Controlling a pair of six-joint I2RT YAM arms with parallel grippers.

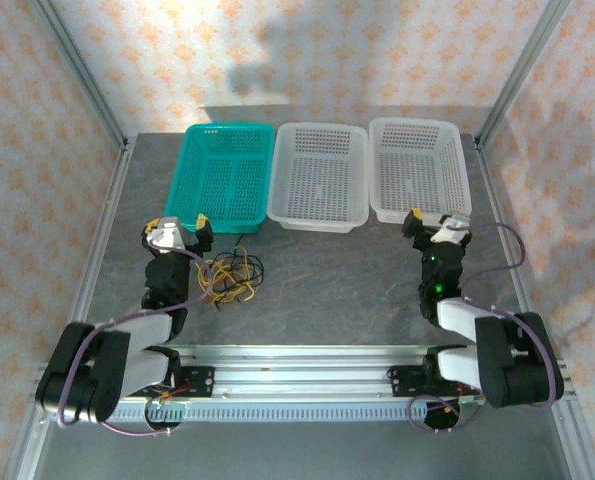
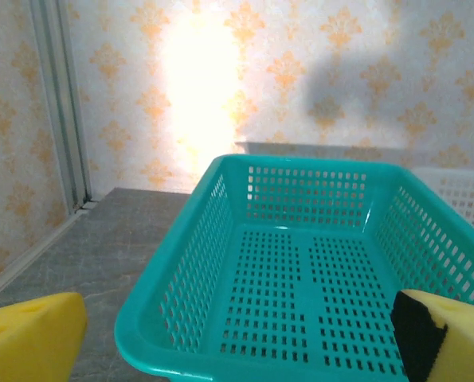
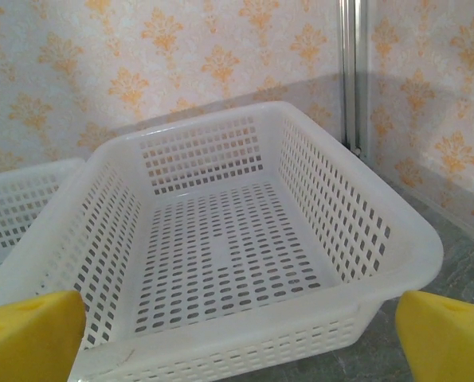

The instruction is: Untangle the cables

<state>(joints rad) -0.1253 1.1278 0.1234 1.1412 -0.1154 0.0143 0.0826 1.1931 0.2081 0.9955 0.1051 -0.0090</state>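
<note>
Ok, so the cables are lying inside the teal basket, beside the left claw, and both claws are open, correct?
No. The cables lie on the table just in front of the teal basket, not inside it, as the top view shows. The rest holds: they are beside the left claw, and it and the right claw are open.

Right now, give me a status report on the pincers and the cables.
Left pincer open, empty. Right pincer open, empty. Cables tangled on table by left arm. Teal basket just behind them.
</note>
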